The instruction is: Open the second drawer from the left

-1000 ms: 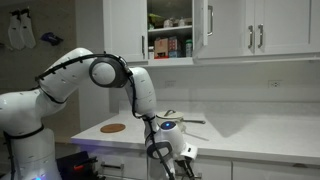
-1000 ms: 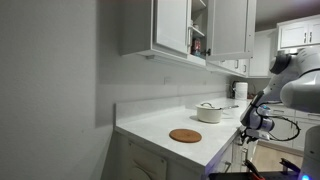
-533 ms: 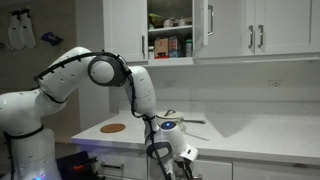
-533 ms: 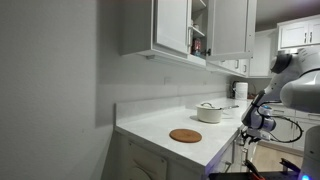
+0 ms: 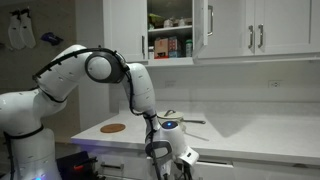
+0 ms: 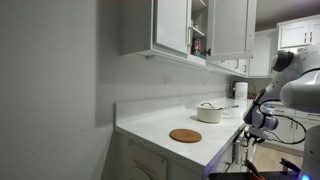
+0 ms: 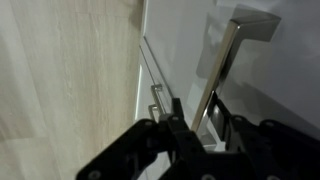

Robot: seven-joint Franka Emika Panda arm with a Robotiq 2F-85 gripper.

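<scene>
The pincer (image 7: 203,128) straddles the bar handle (image 7: 226,62) of the second drawer from the left (image 7: 176,40), placed for a pull; whether it clamps, I cannot tell

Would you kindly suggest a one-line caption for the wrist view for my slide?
Wrist close-up: the gripper straddles the silver handle of the white drawer.

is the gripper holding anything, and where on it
The gripper straddles the silver bar handle of the second drawer from the left, near one end of the bar; whether it is clamped tight cannot be told.
</scene>
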